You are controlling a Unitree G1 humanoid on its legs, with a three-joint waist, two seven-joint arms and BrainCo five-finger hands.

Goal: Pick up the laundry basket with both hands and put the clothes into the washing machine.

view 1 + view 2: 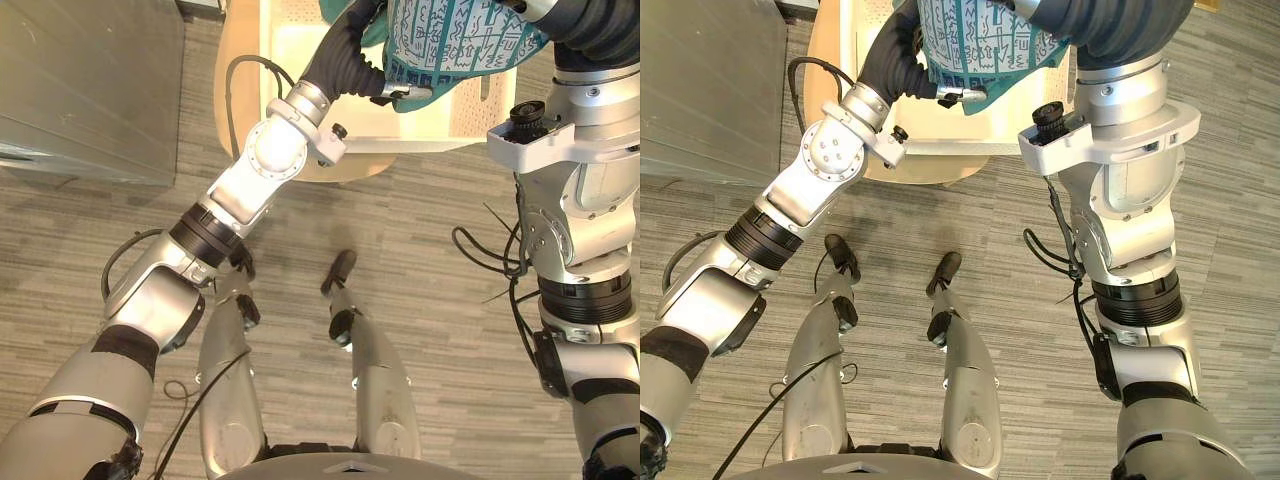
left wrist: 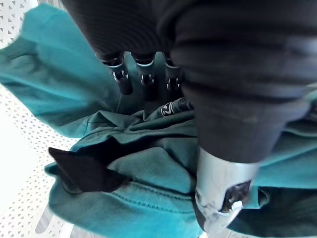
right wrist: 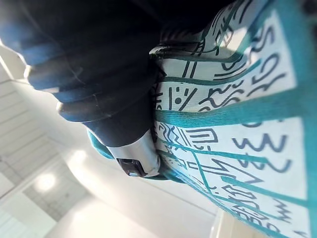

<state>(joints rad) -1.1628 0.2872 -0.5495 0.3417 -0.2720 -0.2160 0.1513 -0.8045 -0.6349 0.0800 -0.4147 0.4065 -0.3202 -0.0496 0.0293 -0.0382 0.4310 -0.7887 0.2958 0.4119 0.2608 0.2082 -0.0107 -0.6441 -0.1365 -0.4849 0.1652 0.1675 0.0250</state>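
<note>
A white perforated laundry basket (image 1: 420,145) stands on a round beige table (image 1: 235,90) in front of me. A teal garment with a white scribble-pattern panel (image 1: 450,40) is lifted above the basket. My left hand (image 1: 385,85) reaches in from the left. In the left wrist view its fingers (image 2: 143,74) dig into bunched plain teal cloth (image 2: 148,198), with the thumb (image 2: 218,198) under the fold. My right hand (image 3: 136,166) lies against the patterned panel (image 3: 237,124), thumb on the cloth. A black piece of cloth (image 2: 84,171) lies among the teal folds.
A grey metal-faced unit (image 1: 90,90) stands at the left, close to the table. Striped grey carpet (image 1: 420,260) covers the floor between me and the table. The basket's white wall (image 1: 855,60) rises beside my left forearm.
</note>
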